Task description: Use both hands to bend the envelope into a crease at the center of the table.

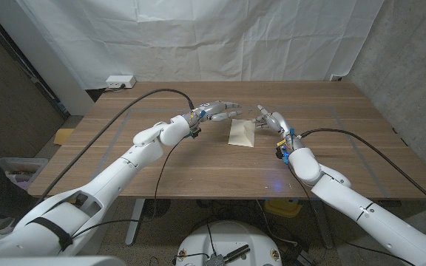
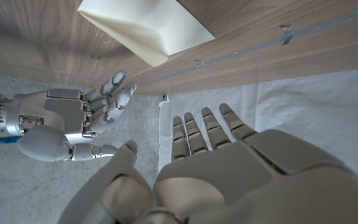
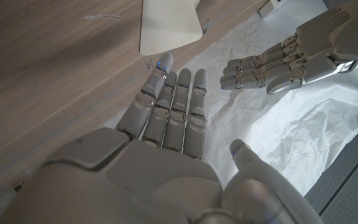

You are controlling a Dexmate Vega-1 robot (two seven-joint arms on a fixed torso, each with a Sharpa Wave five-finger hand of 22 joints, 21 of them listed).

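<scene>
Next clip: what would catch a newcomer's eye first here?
The cream envelope at the table's centre, already bent so it stands up in a ridge. The left hand and right hand hover on either side of it, fingers spread, neither touching it. Behind hangs a white sheet.

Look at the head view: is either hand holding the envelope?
No. The envelope lies on the table between the left hand and right hand, untouched.

A white power strip (image 1: 120,82) lay on the back left corner of the wooden table (image 1: 198,170). A white sheet (image 1: 198,37) hung behind.
</scene>
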